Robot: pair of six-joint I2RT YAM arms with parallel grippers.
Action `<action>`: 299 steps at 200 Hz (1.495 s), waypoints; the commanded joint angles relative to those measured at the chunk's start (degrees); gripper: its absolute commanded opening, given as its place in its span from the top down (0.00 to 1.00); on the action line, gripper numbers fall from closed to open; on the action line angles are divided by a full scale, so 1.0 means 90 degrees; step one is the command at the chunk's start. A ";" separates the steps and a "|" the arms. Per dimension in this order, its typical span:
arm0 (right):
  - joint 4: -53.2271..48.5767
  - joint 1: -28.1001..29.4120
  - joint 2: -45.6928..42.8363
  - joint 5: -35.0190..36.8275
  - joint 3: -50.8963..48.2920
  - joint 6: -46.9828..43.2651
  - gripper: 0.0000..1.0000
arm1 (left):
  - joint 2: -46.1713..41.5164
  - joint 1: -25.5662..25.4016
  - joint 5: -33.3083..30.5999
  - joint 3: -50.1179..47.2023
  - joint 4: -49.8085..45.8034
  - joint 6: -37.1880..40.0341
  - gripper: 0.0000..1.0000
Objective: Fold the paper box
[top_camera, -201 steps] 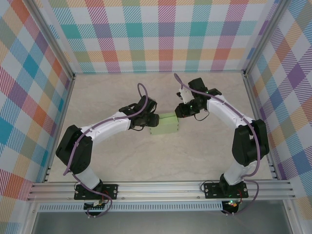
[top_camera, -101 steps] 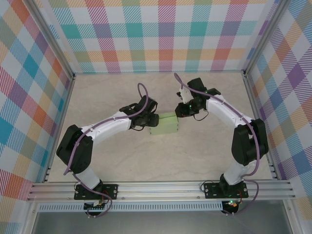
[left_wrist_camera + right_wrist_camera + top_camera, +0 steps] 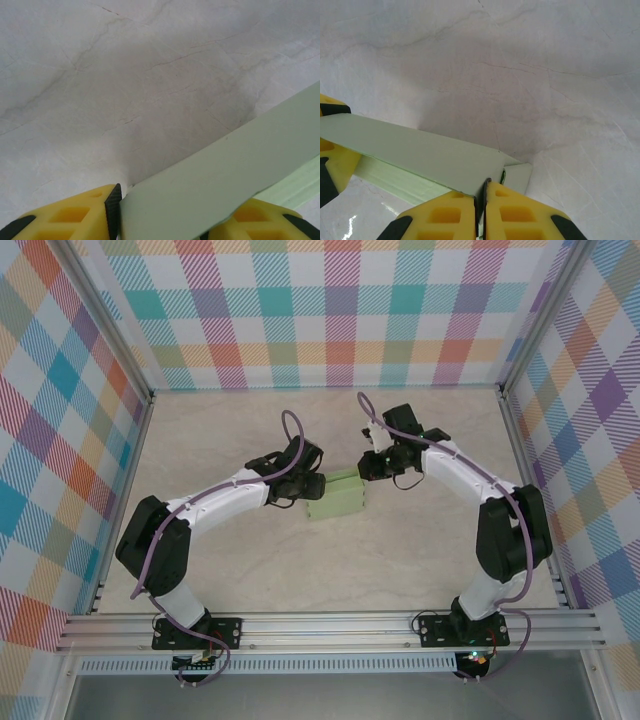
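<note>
Your left gripper (image 3: 176,207): fingers clamped across left end of paper box (image 3: 338,497). Your right gripper (image 3: 482,195): fingers nearly together, pinching thin card at box's far right corner.

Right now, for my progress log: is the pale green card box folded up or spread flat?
Folded up: the pale green card box shows a top face above a side wall, not a flat sheet.

paper box (image 3: 338,498) on table (image 3: 250,570), near centre
</note>
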 commanded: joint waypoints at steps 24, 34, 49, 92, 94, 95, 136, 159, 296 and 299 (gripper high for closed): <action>0.0098 0.0186 -0.0356 0.0077 -0.0662 -0.0057 0.91 | -0.0121 -0.0125 -0.0006 0.0045 -0.0074 -0.0096 0.52; 0.0127 0.0189 -0.0417 0.0082 -0.0720 -0.0087 0.91 | -0.0178 -0.0125 0.0015 0.0008 -0.0032 -0.0071 0.50; 0.0223 0.0195 -0.0516 0.0084 -0.0842 -0.0091 0.91 | -0.0319 -0.0123 0.0041 -0.0130 0.0128 0.0005 0.46; 0.0496 0.0205 -0.0773 0.0172 -0.1112 -0.0073 0.91 | -0.0973 -0.0062 0.0421 -0.0662 0.0819 0.0583 0.34; 0.0509 0.0208 -0.0785 0.0174 -0.1122 -0.0075 0.91 | -0.0994 -0.0055 0.0457 -0.0674 0.0837 0.0601 0.34; 0.0514 0.0207 -0.0787 0.0175 -0.1123 -0.0074 0.91 | -0.1009 -0.0056 0.0476 -0.0681 0.0841 0.0609 0.34; 0.0665 0.0206 -0.0926 0.0216 -0.1193 -0.0053 0.91 | -0.1418 0.0044 0.0897 -0.1121 0.1402 0.1111 0.21; 0.0705 0.0206 -0.0926 0.0219 -0.1193 -0.0054 0.91 | -0.1693 0.0260 0.1432 -0.1589 0.2076 0.1243 0.08; 0.1091 0.0204 -0.1272 0.0177 -0.1509 -0.0238 0.90 | -0.4259 0.0617 0.2564 -0.4733 0.4175 0.3987 0.00; 0.1108 0.0211 -0.1290 0.0180 -0.1528 -0.0247 0.90 | -0.4265 0.0617 0.2499 -0.4765 0.4250 0.3967 0.00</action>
